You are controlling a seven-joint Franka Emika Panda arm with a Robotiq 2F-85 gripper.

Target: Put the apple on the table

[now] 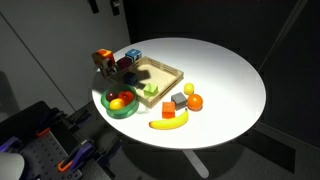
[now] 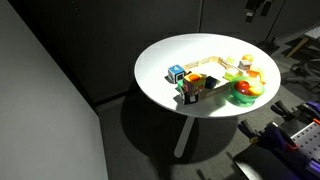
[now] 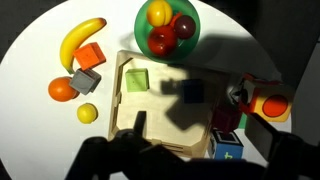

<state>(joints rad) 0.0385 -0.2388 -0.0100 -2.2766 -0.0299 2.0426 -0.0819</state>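
One round red apple [image 3: 160, 42], showing no long axis, sits in a green bowl [image 3: 140, 30] on the counter [image 3: 30, 120]; the end effector [image 3: 178, 158] is open.

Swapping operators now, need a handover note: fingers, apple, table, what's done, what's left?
Gripper: the fingers look open and empty, hovering above the wooden tray. The wrist view is clear.
Apple: in the green bowl with other fruit.
Table: bare white top shows beyond the banana.
Done: nothing; the apple is not yet grasped.
Left: reach into the bowl, grasp the apple, lift it out and set it on the bare tabletop.
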